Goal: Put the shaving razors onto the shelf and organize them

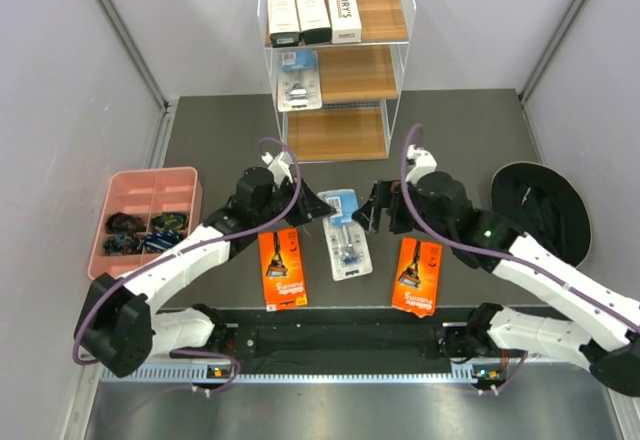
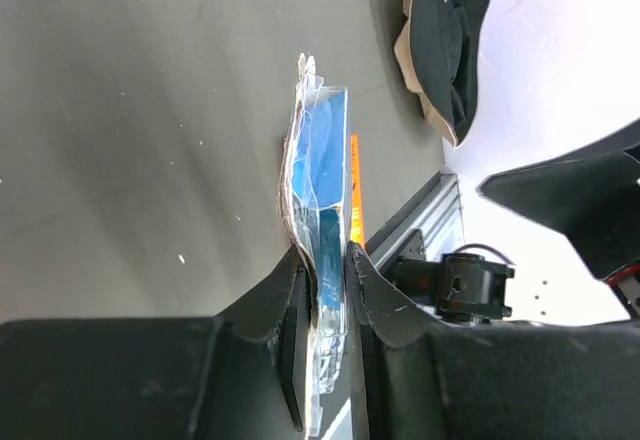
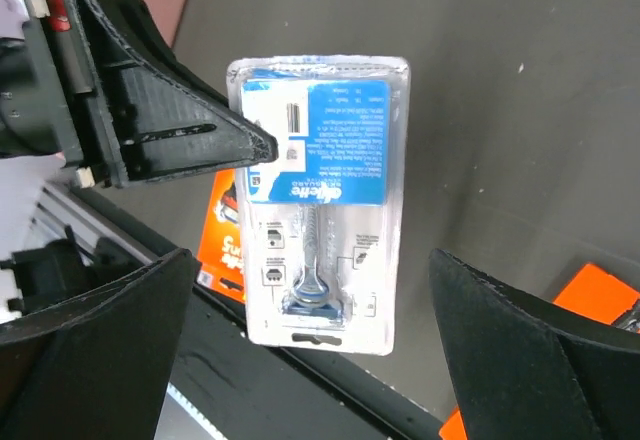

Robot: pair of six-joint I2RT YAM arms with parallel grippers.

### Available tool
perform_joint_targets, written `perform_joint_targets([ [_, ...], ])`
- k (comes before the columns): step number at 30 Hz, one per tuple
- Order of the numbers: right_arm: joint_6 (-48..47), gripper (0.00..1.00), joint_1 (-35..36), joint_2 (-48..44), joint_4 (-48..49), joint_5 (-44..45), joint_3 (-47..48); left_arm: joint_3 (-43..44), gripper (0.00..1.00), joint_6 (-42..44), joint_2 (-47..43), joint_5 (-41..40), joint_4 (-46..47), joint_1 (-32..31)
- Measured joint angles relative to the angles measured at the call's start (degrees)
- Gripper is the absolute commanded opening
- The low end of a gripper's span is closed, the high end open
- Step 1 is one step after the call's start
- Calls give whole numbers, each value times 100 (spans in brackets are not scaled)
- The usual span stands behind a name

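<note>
A blue-clear blister pack (image 1: 343, 238) of the shaving razors hangs over the middle of the dark table. My left gripper (image 1: 316, 212) is shut on its upper left edge. The left wrist view has the pack (image 2: 322, 180) edge-on between the closed jaws of the left gripper (image 2: 328, 270). My right gripper (image 1: 372, 214) stands just right of the pack, wide open and apart from it. The right wrist view faces the pack (image 3: 320, 200) between the spread jaws of the right gripper (image 3: 310, 260). Two orange cards (image 1: 282, 268) (image 1: 418, 276) lie flat either side. On the shelf (image 1: 380, 72), three white boxes (image 1: 313, 12) stand on the top tier and another blister pack (image 1: 297, 80) lies on the middle tier.
A pink compartment tray (image 1: 122, 182) with dark small items sits at the left. A black round cap (image 1: 545, 208) lies at the right, also seen as the cap (image 2: 450, 40) in the left wrist view. The shelf's bottom tier (image 1: 337, 132) is bare wood. A black rail (image 1: 340, 340) runs along the near edge.
</note>
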Motion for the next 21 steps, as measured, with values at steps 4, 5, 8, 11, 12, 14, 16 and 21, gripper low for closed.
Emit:
perform_joint_targets([
  [4, 57, 99, -496, -485, 70, -308, -323, -11, 0, -267, 254, 601, 352, 470],
  [5, 118, 99, -706, -614, 149, -511, -529, -42, 0, -367, 328, 769, 562, 629],
  [8, 330, 99, -1115, -828, 398, -1043, -1119, -201, 0, -745, 509, 1213, 1145, 1069],
  [11, 636, 99, -1327, -861, 828, -1683, -1764, -343, 0, -1217, 769, 1716, 1856, 1456],
  [12, 752, 98, -1349, -848, 1003, -1891, -1943, -369, 0, -1379, 879, 1875, 2107, 1556],
  [14, 1016, 97, -1366, -804, 1589, -2345, -2352, -391, 0, -1650, 1084, 2164, 2542, 1696],
  [16, 1276, 96, -1368, -706, 2225, -2723, -2669, -400, 0, -1939, 1296, 2457, 3016, 1790],
  [21, 1926, 89, -1373, -310, 3866, -3495, -3161, -407, 0, -2446, 1639, 2990, 3873, 1864],
])
